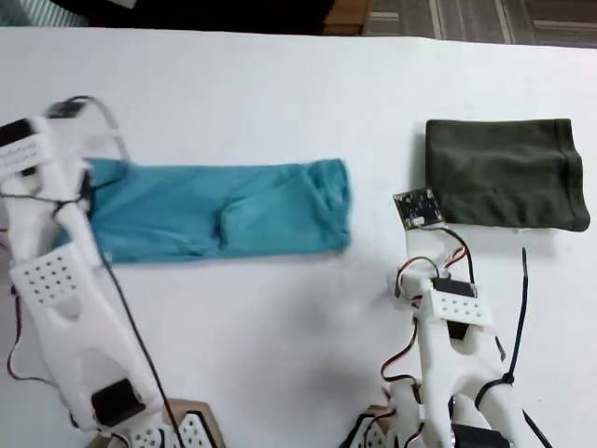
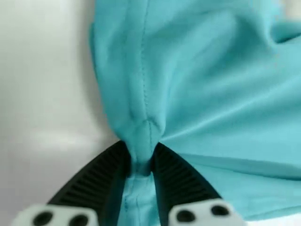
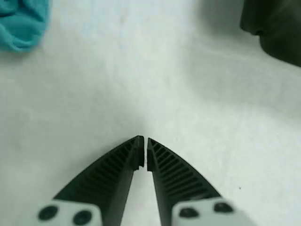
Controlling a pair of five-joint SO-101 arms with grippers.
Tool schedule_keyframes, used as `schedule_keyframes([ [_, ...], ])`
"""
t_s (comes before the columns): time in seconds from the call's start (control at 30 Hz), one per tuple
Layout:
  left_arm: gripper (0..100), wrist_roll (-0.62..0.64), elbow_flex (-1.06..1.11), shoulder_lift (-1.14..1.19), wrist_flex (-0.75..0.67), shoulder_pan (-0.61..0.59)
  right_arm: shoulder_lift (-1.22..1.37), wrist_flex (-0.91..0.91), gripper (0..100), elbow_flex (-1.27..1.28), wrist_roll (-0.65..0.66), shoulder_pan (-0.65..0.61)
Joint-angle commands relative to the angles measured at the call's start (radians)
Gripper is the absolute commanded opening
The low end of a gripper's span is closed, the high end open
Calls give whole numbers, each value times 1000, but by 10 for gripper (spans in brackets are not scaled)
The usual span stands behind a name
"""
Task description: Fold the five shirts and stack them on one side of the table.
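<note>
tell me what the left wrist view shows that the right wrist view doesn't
Left wrist view: the left gripper shut on the teal shirt, pinching a bunched fold along its stitched seam.

Right wrist view: the right gripper, shut with nothing between its fingers, above the white table, and a corner of the dark green shirt farther off.

Both: teal shirt fabric (just an edge of it in the right wrist view) and white table surface.
</note>
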Motion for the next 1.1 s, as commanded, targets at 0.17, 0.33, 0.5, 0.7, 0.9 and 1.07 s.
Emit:
schedule_keyframes([
  [0.17,24,-72,-97,-38,83,-103,-35,-16,21,-3,-6,-5],
  [0.33,24,48,79,-150,83,-31,-35,-16,21,-3,-6,-5],
  [0.5,24,66,298,-391,83,161,-35,-18,21,-3,-6,1],
  [0.7,24,137,430,-664,80,434,-35,-18,21,-3,-6,1],
  [0.9,24,249,423,-703,75,646,-35,-18,21,-3,-6,1],
  [1.07,24,325,386,-701,48,810,-35,-18,21,-3,-6,1],
])
